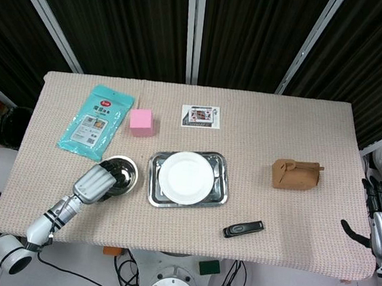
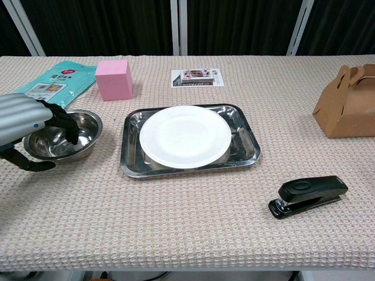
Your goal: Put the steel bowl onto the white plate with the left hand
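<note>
Two hands in frame. Left hand (image 2: 26, 126) at the steel bowl (image 2: 69, 138): dark fingers (image 2: 63, 122) curled over the near-left rim and reaching into the hollow, thumb (image 2: 32, 165) low outside the wall at 7 o'clock of the bowl. Reads as a grip across the rim; bowl base seemingly down on the woven table cover (image 2: 187, 228), though contact under the hand cannot be confirmed. From the head view, left hand (image 1: 94, 183) covering the bowl's (image 1: 123, 174) 8 o'clock edge, silver forearm running off toward the lower-left corner.

Bowl just beside the steel tray (image 2: 246, 153), at the tray's 9 o'clock, apart from it by a narrow strip of cloth. White plate (image 2: 184, 136) lying inside the tray, bare on top.

Right hand (image 1: 381, 228) off the table's right edge at 3 o'clock, fingers straight and slightly spread, holding nothing.

Outward from the tray: pink block (image 2: 114, 79) at 11 o'clock; teal packet (image 2: 61, 79) flat at 10 o'clock, just beyond the bowl; playing card (image 2: 197, 77) at 12 o'clock; brown paper box (image 2: 348, 102) upright at 2 o'clock, well apart; black stapler (image 2: 307, 196) at 4 o'clock, near the front edge.
</note>
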`<move>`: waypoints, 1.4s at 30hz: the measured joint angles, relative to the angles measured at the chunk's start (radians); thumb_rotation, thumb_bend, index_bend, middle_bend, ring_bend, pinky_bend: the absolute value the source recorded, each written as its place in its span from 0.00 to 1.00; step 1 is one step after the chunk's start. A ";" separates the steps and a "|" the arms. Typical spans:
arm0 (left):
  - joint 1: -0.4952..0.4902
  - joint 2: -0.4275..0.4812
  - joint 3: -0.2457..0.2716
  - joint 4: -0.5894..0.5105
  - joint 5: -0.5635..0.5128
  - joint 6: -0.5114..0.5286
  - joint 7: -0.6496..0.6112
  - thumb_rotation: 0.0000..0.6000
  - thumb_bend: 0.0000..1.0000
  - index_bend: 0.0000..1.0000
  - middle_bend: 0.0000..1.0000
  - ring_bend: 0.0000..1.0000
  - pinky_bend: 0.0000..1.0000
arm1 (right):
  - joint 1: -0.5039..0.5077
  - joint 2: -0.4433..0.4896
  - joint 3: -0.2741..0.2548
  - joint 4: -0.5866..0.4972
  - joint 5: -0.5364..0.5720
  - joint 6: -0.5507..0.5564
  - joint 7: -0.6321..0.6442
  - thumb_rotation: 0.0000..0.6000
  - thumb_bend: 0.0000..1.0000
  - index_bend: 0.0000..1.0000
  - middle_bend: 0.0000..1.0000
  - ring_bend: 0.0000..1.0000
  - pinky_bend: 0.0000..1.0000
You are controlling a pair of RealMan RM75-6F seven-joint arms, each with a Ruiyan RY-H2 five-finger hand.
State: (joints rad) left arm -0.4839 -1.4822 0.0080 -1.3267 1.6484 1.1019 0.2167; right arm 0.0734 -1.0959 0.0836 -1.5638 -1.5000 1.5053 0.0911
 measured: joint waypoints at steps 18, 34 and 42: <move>-0.014 -0.023 0.012 0.022 0.018 0.054 0.002 1.00 0.44 0.65 0.65 0.50 0.55 | -0.005 -0.003 0.003 0.021 0.011 0.000 0.023 1.00 0.18 0.00 0.00 0.00 0.00; -0.088 -0.015 -0.020 0.002 0.102 0.117 0.006 1.00 0.46 0.69 0.68 0.53 0.58 | -0.007 -0.002 0.003 0.018 0.008 0.003 0.020 1.00 0.18 0.00 0.00 0.00 0.00; -0.221 -0.046 -0.073 -0.028 0.097 -0.021 0.030 1.00 0.46 0.69 0.68 0.53 0.59 | -0.005 0.001 0.009 0.017 0.015 0.000 0.019 1.00 0.18 0.00 0.00 0.00 0.00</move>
State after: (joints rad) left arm -0.7049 -1.5281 -0.0651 -1.3547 1.7458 1.0810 0.2466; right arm 0.0680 -1.0949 0.0922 -1.5468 -1.4851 1.5055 0.1106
